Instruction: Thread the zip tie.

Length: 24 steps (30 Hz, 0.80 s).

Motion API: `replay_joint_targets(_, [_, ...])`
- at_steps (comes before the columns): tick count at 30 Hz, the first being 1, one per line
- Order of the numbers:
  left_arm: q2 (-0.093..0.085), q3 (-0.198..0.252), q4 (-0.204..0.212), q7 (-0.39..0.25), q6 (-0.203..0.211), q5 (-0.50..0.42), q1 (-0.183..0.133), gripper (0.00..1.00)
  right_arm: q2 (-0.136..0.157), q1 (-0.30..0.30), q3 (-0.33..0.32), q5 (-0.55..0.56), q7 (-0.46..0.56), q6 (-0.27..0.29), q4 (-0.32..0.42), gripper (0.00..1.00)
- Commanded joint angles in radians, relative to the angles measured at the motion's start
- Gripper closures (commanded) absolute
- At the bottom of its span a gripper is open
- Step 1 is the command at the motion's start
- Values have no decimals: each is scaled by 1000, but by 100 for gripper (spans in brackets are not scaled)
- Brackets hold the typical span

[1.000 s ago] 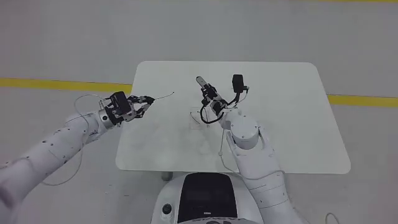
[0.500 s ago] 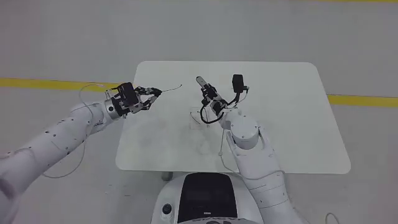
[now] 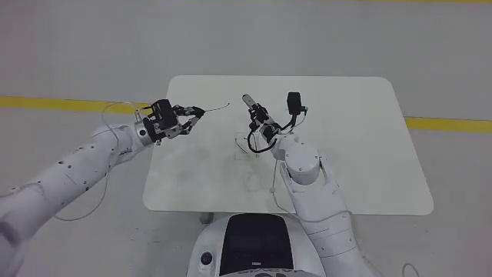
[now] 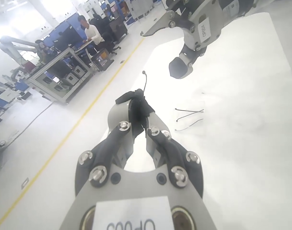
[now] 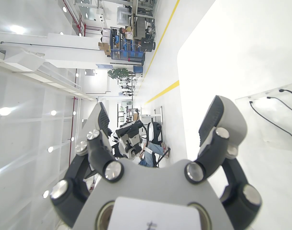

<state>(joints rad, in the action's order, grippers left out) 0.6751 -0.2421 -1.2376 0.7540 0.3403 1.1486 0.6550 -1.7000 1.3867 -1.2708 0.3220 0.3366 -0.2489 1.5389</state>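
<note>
Left tool [image 3: 190, 114] has moved inward from the worktop's [image 3: 346, 138] left edge toward the right tool [image 3: 254, 108]; right arm unchanged.

Top view: left tool pinches the zip tie [image 3: 215, 108]. Its free end points at the right tool, with a gap between them.

Left wrist view: left tool [image 4: 139, 100] is pressed together on the zip tie [image 4: 145, 82], which sticks out past the tips, above the worktop. Right tool [image 4: 160, 52] sits beyond, spread. Three spare ties [image 4: 189, 116] lie on the worktop.

Right wrist view: right tool [image 5: 160, 106] is spread wide, holding nothing. Spare ties [image 5: 273, 111] sit on a clear sheet [image 5: 251, 125].
</note>
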Motion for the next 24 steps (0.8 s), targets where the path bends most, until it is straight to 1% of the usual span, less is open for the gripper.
replay_joint_targets(1, [0, 8, -17, -31, 0, -32, -7, 100, 0, 0, 0, 0, 0, 0, 0, 0])
replay_joint_targets(5, [-4, 49, -66, -118, 0, -104, -40, 100, 0, 0, 0, 0, 0, 0, 0, 0])
replay_joint_targets(7, [-8, 72, -97, -181, 0, -148, -61, 100, 0, 0, 0, 0, 0, 0, 0, 0])
replay_joint_targets(9, [-11, 72, -125, -240, 0, -204, -62, 100, 0, 0, 0, 0, 0, 0, 0, 0])
replay_joint_targets(10, [-13, 72, -142, -274, 0, -221, -71, 100, 0, 0, 0, 0, 0, 0, 0, 0])
replay_joint_targets(12, [-18, 72, -158, -310, 0, -261, -77, 100, 0, 0, 0, 0, 0, 0, 0, 0])
replay_joint_targets(15, [-25, 72, -182, -361, 0, -316, -84, 100, 0, 0, 0, 0, 0, 0, 0, 0])
replay_joint_targets(17, [-30, 72, -192, -391, 0, -336, -88, 100, 0, 0, 0, 0, 0, 0, 0, 0])
replay_joint_targets(20, [-38, 72, -214, -414, 0, -365, -80, 100, 0, 0, 0, 0, 0, 0, 0, 0])
replay_joint_targets(24, [-51, 72, -232, -442, 0, -411, -74, 100, 0, 0, 0, 0, 0, 0, 0, 0])
